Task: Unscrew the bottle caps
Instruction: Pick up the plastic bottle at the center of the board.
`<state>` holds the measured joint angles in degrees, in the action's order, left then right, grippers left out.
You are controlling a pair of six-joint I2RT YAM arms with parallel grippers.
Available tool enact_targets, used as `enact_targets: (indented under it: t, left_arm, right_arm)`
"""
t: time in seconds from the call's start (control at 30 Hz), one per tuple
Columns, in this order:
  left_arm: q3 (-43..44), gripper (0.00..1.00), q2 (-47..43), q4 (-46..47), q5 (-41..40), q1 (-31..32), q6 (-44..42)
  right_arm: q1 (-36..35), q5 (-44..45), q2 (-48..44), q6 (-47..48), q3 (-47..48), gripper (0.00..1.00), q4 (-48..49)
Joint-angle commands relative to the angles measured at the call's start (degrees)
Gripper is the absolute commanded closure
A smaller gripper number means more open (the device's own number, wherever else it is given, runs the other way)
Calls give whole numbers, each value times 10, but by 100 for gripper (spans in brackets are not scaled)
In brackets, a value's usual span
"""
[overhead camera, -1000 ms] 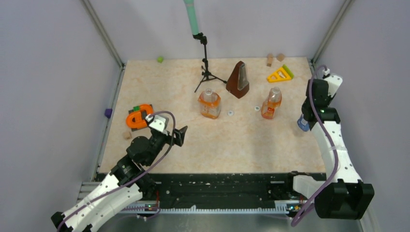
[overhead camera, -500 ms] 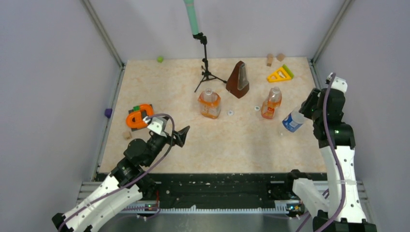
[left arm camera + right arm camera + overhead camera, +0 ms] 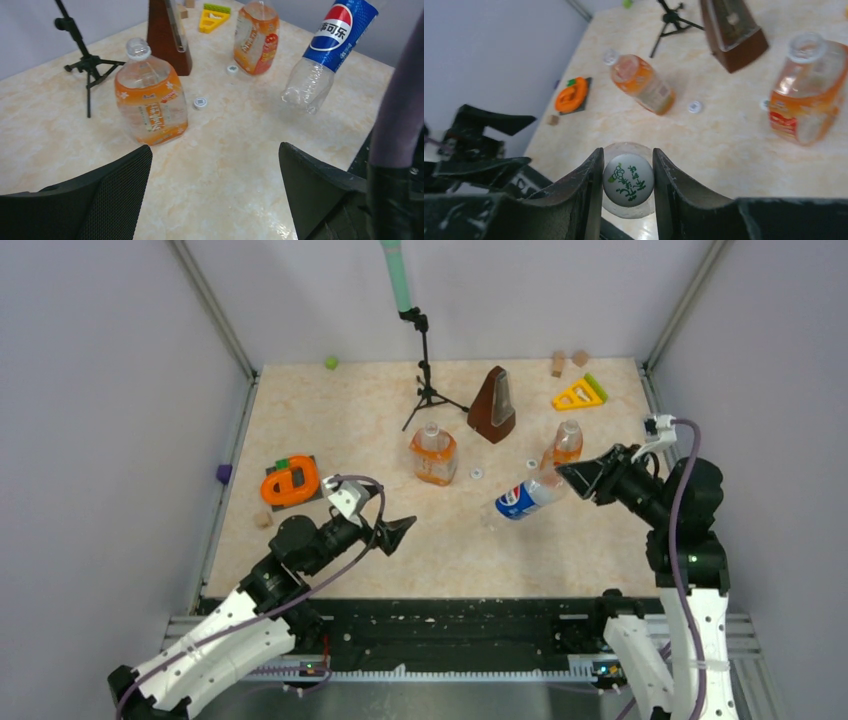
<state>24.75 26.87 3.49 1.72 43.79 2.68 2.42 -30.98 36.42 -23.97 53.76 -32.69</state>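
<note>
Lab test cell — grey panel walls, aluminium frame posts, marbled tabletop

- Near desk ahead of my left gripper is open.
- Squat bottle, metronome and tripod crowd the far middle.
- Blue-label bottle hangs across the right.

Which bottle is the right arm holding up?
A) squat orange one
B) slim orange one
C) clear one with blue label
C: the right end effector grips the clear plastic blue-labelled bottle by its white screw cap, off the table.
</note>
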Motion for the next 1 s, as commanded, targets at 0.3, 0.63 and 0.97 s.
enact_targets:
  t: [0.3,0.63,0.97]
  left_arm:
    - [70,7,136,118,210,-2,44]
    - [76,6,180,159,307,0,65]
    - [93,11,200,89,268,9,32]
  right_arm:
    - [-60,-185,-36,-204,-146,100,361]
    - [-219,-70,36,-222,-224,100,513]
    - [-284,-15,94,-267,-248,100,637]
